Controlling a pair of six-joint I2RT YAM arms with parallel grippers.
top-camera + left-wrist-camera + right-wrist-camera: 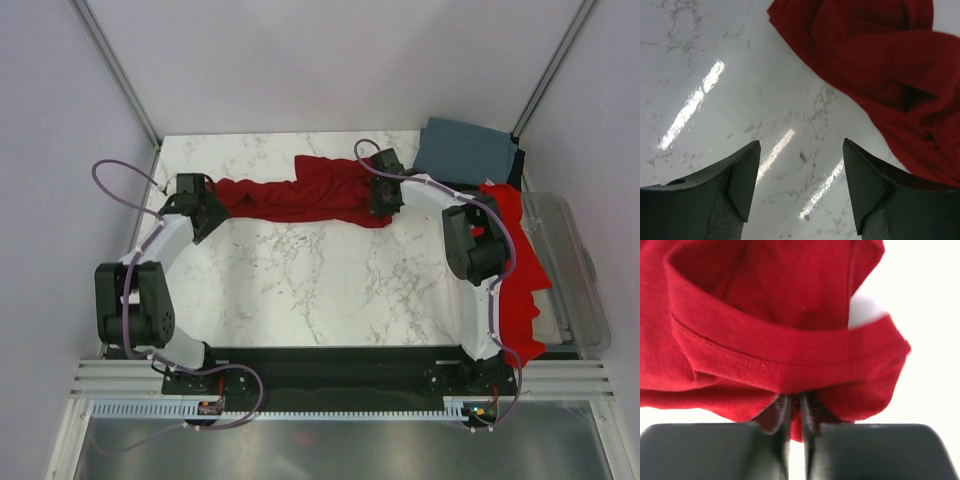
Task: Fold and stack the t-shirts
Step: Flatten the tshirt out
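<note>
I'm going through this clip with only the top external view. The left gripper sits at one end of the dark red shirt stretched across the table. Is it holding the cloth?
Observer: No. The left wrist view shows the left gripper open, with only bare marble table between its fingers. The crimson shirt lies ahead and to the right of them.
Operator: And the right one?
Observer: The right wrist view shows the right gripper shut on a stitched edge band of that shirt.
</note>
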